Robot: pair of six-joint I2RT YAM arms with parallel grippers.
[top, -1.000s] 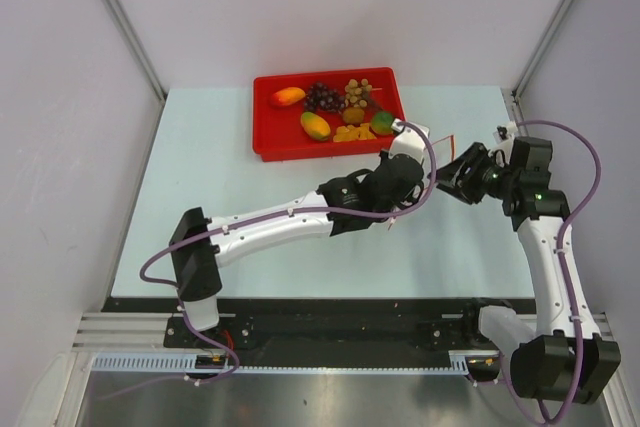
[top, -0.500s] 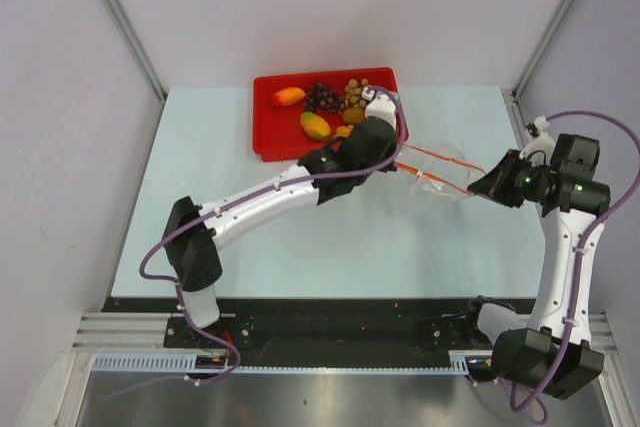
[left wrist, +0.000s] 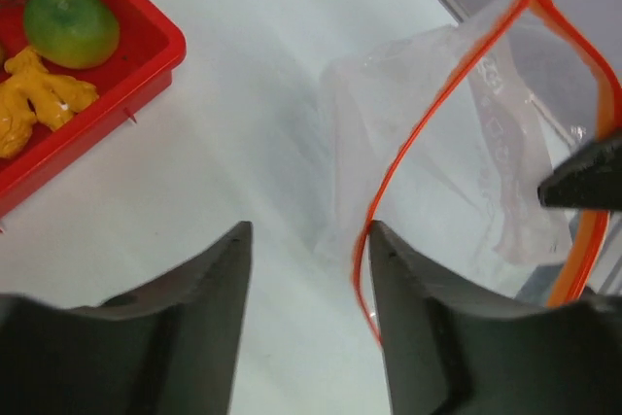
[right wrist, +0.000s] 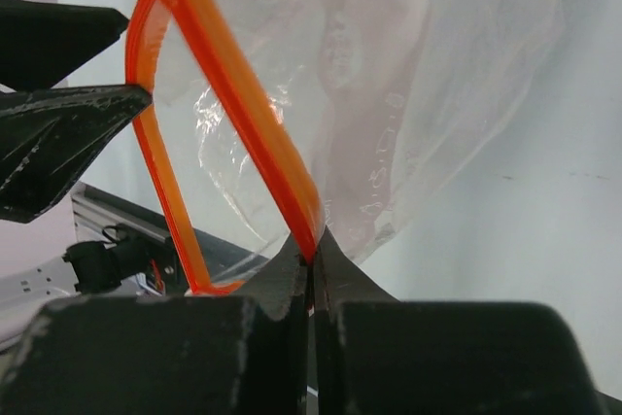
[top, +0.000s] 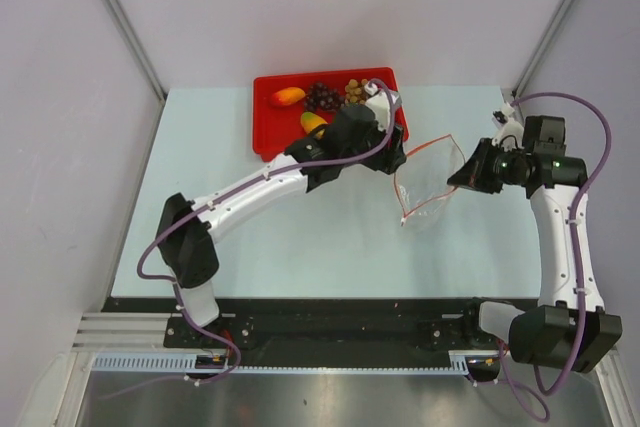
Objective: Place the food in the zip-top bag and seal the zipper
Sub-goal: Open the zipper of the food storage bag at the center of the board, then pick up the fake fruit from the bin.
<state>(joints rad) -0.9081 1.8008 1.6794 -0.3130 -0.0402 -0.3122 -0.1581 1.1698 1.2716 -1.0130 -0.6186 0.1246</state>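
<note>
While the right gripper [top: 455, 181] holds the zip-top bag [top: 428, 185] open at three o'clock overhead, food [top: 322, 97] waits in the tray [top: 264, 151] at twelve. Left wrist: left gripper [left wrist: 309, 240] parted, empty, beside the zipper [left wrist: 436, 109]. Right wrist: jaws clamp it; fetching fruit probably comes next.

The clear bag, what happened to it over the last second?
The left jaws, shut on the zipper a second ago, drew off toward the red tray and opened, letting go. The right jaws closed on the zipper, so the bag now hangs open from them alone. Tray and fruit stayed put.
</note>
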